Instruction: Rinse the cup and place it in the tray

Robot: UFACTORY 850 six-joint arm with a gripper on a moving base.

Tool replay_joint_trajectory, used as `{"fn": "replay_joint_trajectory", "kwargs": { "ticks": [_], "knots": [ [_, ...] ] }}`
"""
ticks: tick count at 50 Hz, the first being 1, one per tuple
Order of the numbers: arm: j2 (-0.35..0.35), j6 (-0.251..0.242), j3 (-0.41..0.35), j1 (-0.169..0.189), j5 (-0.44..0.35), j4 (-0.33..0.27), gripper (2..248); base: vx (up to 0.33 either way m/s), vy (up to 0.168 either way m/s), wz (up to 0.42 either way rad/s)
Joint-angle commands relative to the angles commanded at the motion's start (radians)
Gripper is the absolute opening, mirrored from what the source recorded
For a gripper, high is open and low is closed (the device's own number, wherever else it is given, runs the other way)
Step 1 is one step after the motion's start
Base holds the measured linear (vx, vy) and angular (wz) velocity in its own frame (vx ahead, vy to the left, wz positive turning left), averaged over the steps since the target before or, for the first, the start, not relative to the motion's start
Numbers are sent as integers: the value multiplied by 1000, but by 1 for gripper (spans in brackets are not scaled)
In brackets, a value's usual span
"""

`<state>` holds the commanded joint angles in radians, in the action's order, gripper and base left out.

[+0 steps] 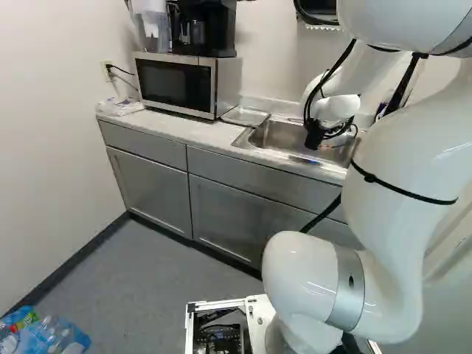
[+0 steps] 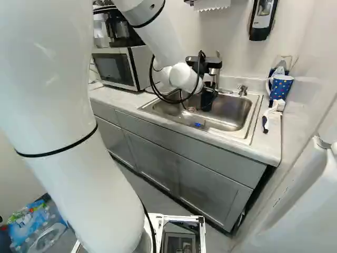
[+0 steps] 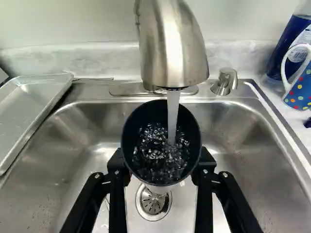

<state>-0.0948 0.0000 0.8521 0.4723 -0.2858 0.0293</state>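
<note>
Two fingers [image 3: 206, 164] of the black gripper [image 2: 207, 95] pinch the dark, round-mouthed cup [image 3: 149, 120] over the brushed-steel sink [image 3: 238, 170], beneath the rounded metal faucet [image 3: 172, 48]. A smooth stream of water [image 3: 173, 116] drops inside and breaks into glassy froth. The cup hides the fingers' pads and part of the slotted drain [image 3: 153, 204]. The shallow, shiny tray [image 1: 245, 116] beside the sink is cut off in the wrist view. The dotted blue mug [image 2: 280, 87] shows in the right base and wrist views, and the boxy microwave [image 1: 177, 82] only in the base views.
</note>
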Motion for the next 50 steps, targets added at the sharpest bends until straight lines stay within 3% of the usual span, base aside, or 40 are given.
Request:
{"fn": "replay_joint_trajectory", "kwargs": {
  "ticks": [30,50],
  "knots": [
    [2,0,-2,-2,0,0,126,0,0,0],
    [24,0,-26,-52,0,0,126,0,0,0]
  ]
}}
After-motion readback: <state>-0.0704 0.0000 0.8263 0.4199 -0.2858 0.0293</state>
